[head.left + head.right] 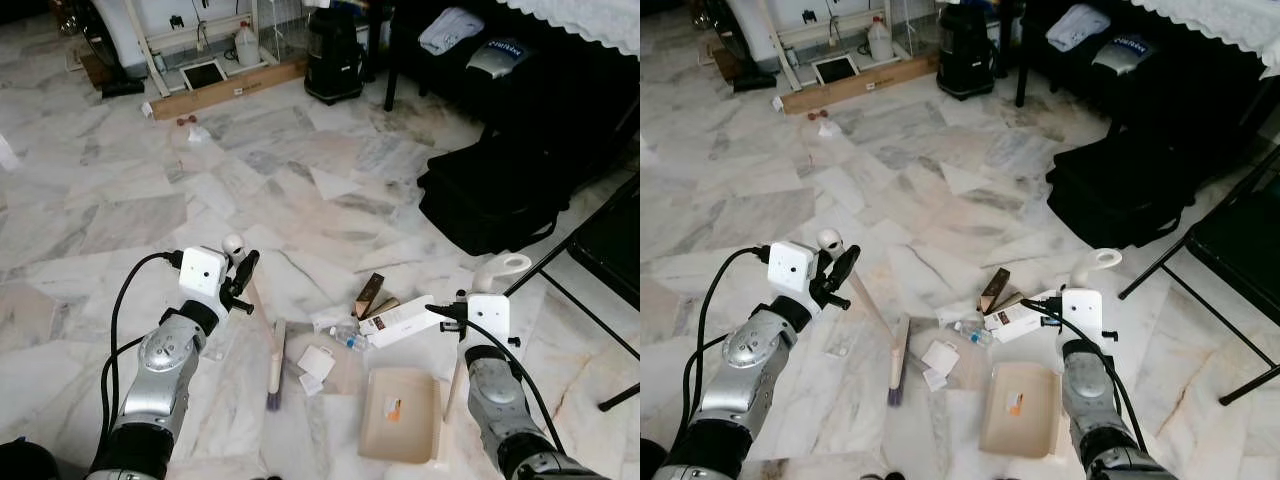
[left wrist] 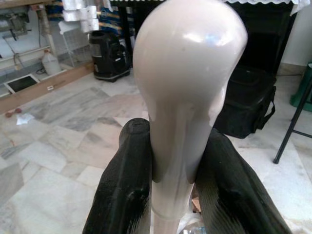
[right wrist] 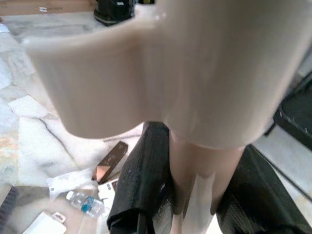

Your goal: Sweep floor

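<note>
black bag point(image 1: 500, 195) right | black bin point(image 1: 332, 55) far | wooden plank point(image 1: 230, 90) | jug point(image 1: 246, 45), perhaps water

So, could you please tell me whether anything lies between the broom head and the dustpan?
Yes. Between the broom head and the dustpan lie two small white paper scraps on the floor. These are litter to sweep in; nothing else blocks the path.

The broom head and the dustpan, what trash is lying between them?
In the left eye view, white paper scraps lie between the broom head and the dustpan, with a small plastic bottle just beyond them.
</note>
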Robot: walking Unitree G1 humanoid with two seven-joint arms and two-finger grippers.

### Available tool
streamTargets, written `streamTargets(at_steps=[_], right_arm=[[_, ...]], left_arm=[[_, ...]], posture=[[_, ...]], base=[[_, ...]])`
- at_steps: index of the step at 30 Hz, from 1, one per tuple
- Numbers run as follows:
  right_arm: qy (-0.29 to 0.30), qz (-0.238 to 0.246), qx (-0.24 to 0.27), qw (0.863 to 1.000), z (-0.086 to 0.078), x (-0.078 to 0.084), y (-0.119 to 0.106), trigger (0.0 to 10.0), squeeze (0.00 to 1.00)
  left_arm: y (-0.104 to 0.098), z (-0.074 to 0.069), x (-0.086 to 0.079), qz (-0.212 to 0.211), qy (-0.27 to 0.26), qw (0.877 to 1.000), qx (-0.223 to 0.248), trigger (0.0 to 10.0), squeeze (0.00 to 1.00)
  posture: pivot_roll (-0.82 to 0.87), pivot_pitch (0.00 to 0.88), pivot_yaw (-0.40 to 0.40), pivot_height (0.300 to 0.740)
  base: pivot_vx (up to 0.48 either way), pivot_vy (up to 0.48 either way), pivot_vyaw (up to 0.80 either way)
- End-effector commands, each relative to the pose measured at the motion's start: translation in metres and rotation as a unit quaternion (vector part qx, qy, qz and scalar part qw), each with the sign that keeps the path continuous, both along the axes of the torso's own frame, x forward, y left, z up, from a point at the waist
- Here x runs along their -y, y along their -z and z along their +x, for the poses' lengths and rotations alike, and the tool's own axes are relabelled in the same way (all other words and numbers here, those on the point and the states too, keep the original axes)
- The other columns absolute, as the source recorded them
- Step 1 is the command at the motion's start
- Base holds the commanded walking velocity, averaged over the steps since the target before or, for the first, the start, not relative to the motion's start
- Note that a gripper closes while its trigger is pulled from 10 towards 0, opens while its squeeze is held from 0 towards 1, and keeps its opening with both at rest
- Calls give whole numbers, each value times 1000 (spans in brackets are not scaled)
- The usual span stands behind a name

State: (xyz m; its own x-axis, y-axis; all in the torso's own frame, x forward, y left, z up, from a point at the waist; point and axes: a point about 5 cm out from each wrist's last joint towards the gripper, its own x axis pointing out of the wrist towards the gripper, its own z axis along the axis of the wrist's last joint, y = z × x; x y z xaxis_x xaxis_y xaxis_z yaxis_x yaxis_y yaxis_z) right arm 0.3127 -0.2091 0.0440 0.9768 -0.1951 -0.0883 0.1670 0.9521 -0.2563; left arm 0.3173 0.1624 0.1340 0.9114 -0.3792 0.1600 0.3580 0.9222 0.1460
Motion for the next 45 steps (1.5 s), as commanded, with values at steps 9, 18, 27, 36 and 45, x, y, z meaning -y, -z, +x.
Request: streamTargets(at_steps=[9,18,27,36,45], right_arm=[[19,-39,51,998,8,2,-17,10000,0],[15,-69,47,996,0,-7,-7,10000,0],[21,-67,47,996,-5,-10,-3,10000,0],[13,-68,52,996,-8,-23,2,10000,0],[9,-82,46,995,-13,-26,7,10000,0]], left_arm=[[-16,-5,-2,6,9,1000,28,10000,0],[-19,-7,-1,20,18,999,25,10000,0],[-29,-10,13,7,66,998,9,10000,0],[-42,-10,10,-24,70,997,6,10000,0],[-54,-4,-2,-14,49,999,15,10000,0]], posture=[[100,191,47,740],[113,208,45,740],[140,220,48,740],[157,233,61,740],[163,245,67,740]], base=[[0,0,0],[0,0,0],[0,0,0],[0,0,0],[0,0,0]])
